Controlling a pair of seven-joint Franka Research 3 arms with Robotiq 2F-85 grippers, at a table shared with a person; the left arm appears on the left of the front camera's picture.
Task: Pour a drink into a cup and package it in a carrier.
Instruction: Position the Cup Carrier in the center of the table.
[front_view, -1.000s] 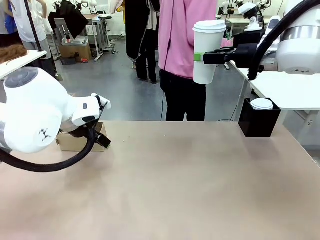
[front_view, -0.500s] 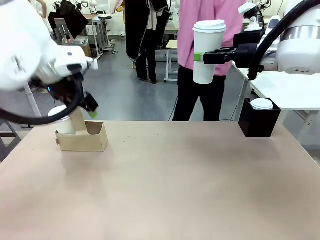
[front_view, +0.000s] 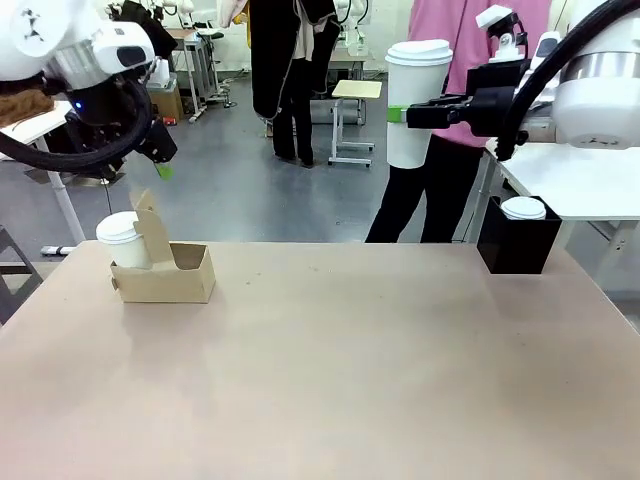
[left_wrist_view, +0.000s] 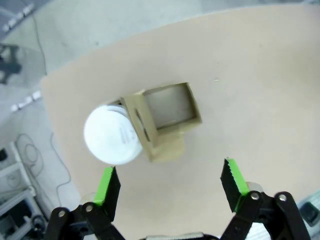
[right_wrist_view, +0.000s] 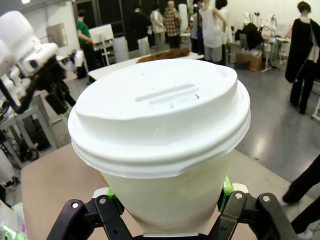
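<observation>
L gripper (front_view: 158, 160) has backed off. A sec ago it was down low at the carrier (front_view: 165, 272); now it's up high above it, well clear of the tabletop (front_view: 350, 380). Jaws wide apart, nothing between them, and the wrist cam looks straight down thru the gap at the carrier.

So drop-off looks done. Lidded paper cup (front_view: 120, 238) sits upright in the carrier's left slot (front cam), w/ the handle panel (front_view: 152, 225) right beside it; panel looks a bit tilted. Carrier hasn't shifted during the retreat, still far-left on the tabletop. Other slot (left_wrist_view: 170, 102) is empty.

R gripper (front_view: 400, 113): no change over the last sec. It's parked high on the right w/ jaws clamped on the second lidded cup (front_view: 415, 70) around mid-body. Cup is upright, lid on, well apart from the carrier.

Only other change: person in pink top (front_view: 465, 40) walked from centre to right, now behind that cup.

Black box (front_view: 518, 250) at the far-right edge has a white lid (front_view: 523, 208) showing at its top, same as before.

My read: first cup packaged, roughly half done. Next is prob R arm bringing the 2nd cup across to the empty slot. L arm is out of the way, so the path looks open. Risk: tall cup, low slot, tilted panel, so it could catch on entry.
</observation>
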